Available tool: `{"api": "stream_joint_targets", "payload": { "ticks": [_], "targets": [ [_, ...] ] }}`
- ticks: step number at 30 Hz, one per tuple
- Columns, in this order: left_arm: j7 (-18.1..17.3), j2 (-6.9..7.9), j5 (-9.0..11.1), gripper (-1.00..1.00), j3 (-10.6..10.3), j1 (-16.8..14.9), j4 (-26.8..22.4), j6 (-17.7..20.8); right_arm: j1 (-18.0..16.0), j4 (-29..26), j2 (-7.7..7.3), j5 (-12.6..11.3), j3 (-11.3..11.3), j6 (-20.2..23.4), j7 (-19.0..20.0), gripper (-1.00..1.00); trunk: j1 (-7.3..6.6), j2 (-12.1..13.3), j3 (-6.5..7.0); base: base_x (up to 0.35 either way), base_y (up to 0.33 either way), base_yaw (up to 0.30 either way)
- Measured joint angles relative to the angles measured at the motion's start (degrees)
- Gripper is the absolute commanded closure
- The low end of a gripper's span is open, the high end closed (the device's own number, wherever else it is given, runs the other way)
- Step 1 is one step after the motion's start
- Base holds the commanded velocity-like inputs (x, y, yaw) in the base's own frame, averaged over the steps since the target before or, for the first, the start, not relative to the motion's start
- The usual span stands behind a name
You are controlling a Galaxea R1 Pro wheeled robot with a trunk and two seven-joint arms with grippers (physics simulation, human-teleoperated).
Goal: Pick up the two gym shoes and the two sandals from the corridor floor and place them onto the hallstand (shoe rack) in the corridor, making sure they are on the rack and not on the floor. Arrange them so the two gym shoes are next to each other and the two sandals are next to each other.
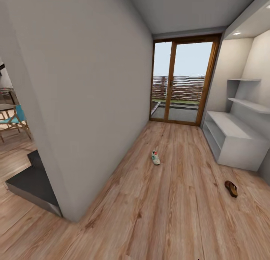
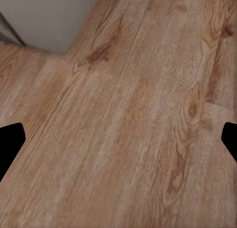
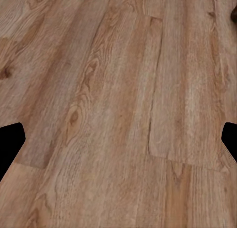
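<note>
meanwhile both grippers hang over bare corridor floor (image 1: 176, 200) with nothing between their fingers: the left gripper (image 2: 118, 139) has its dark fingertips (image 2: 10, 141) spread wide to the frame edges, and the right gripper (image 3: 118, 139) is just as widely parted. well ahead of them, one gym shoe (image 1: 155, 157) lies on the planks mid-corridor, and one sandal (image 1: 231, 188) lies further toward the right gripper's side. beyond the sandal, the hallstand (image 1: 234, 140) stands against the wall, near the glass door (image 1: 182, 87).

The right claw (image 3: 118, 139) hangs over the bare plank floor (image 3: 113, 90), its two dark fingertips (image 3: 11, 139) spread wide apart.
</note>
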Motion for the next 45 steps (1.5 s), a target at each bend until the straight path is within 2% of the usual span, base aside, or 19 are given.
{"api": "stream_joint_targets", "payload": {
  "ticks": [10, 30, 45],
  "targets": [
    [0.0, 0.02, 0.0, -1.00, 0.0, 0.0, 0.0, 0.0, 0.0, 0.0, 0.00, 0.0, 0.0, 0.0, 0.0, -1.00, 0.00, 0.0, 0.00, 0.278, -0.167, -0.034],
    [0.1, 0.06, 0.0, -1.00, 0.0, 0.0, 0.0, 0.0, 0.0, 0.1, 0.00, 0.0, 0.0, 0.0, 0.0, -1.00, 0.00, 0.0, 0.00, 0.279, -0.167, -0.269],
    [0.1, 0.07, 0.0, -1.00, 0.0, 0.0, 0.0, 0.0, 0.0, 0.1, 0.00, 0.0, 0.0, 0.0, 0.0, -1.00, 0.00, 0.0, 0.00, 0.279, -0.167, -0.032]
  ]
}}
